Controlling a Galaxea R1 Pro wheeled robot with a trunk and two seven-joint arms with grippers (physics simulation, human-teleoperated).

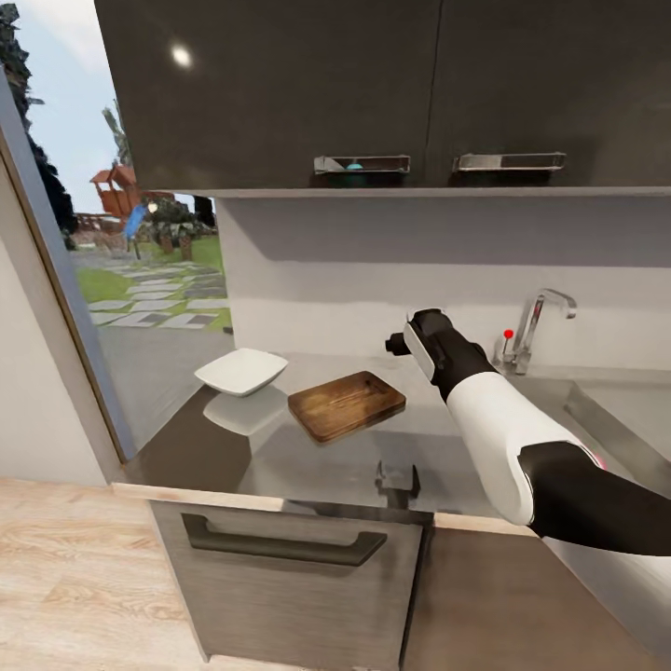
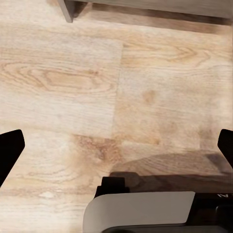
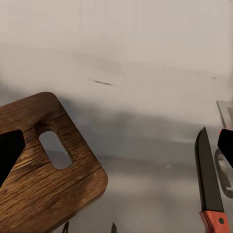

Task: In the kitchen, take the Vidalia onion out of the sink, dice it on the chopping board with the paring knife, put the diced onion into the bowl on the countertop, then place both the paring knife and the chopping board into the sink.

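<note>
My right gripper [image 3: 116,145] hangs over a bare strip of countertop [image 3: 145,194], and between its spread fingers that strip runs clear up to the back wall. The chopping board [image 3: 43,165], its handle hole at its far end, bounds the strip on one side, and the paring knife [image 3: 208,184] lies flat on the other. Further along the worktop, the bowl [image 1: 242,371] stands just beyond the board, while the faucet [image 1: 536,326] rises at the sink [image 1: 606,410] on the opposite side.
</note>
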